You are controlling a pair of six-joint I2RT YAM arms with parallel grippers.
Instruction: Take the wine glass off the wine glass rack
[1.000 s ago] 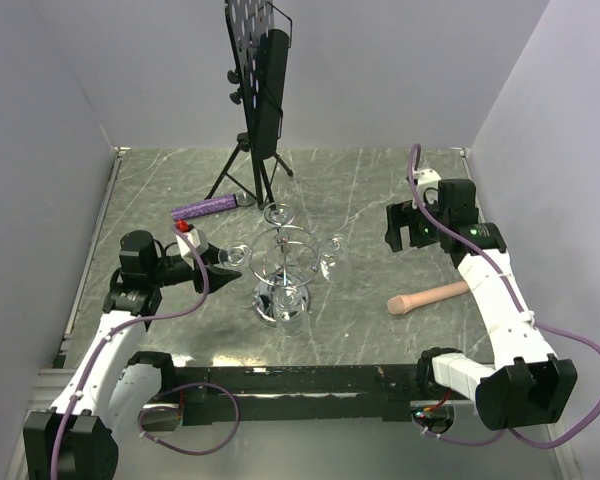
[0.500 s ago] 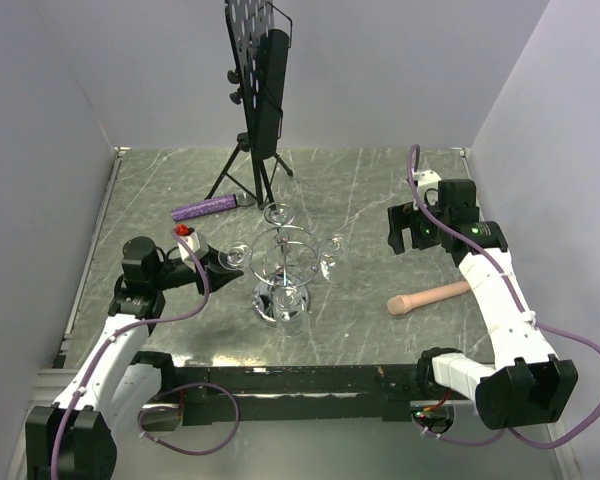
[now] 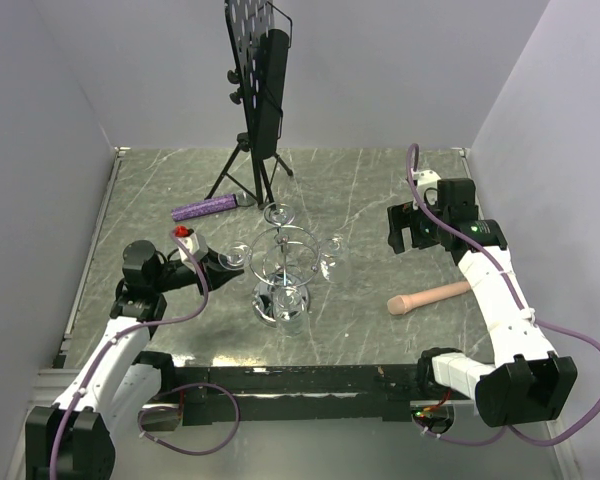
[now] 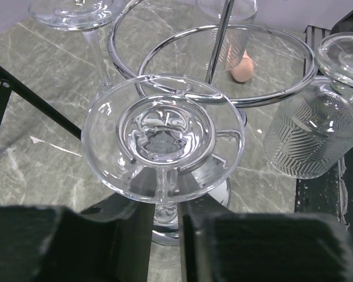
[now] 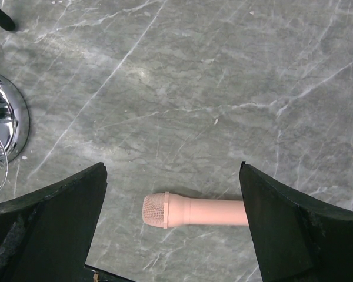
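item 1: wine glass [image 4: 163,138]. it is hanging upside down on the wine glass rack [image 4: 217,47]. its round foot is resting on a wire loop just beyond the fingertips, and its stem is dropping into the gap between them.

item 2: left gripper [image 4: 166,214]. we are reading it as clenched on that stem just under the foot, since its fingers [image 4: 135,232] are leaving only a stem-wide slit.

item 3: neighbours. a patterned glass [image 4: 306,135] is hanging beyond the fingers to the right in the wrist view, near the held foot. a plain glass [image 4: 76,9] is hanging further beyond, to the left.

item 4: right gripper [image 5: 172,167]. it is spread wide and grasping nothing, and a peach microphone-shaped rod [image 5: 194,211] is lying on the table [image 5: 223,70] beneath the gap.

handling note: we are judging the step in hand to be drawing the glass out of its loop. we are advising a level pull straight back towards the wrist and away from the post. the foot should slide out of the loop's open end before any drop or twist. the grip should be firm but gentle on the thin stem, and the path should stay off the patterned glass.
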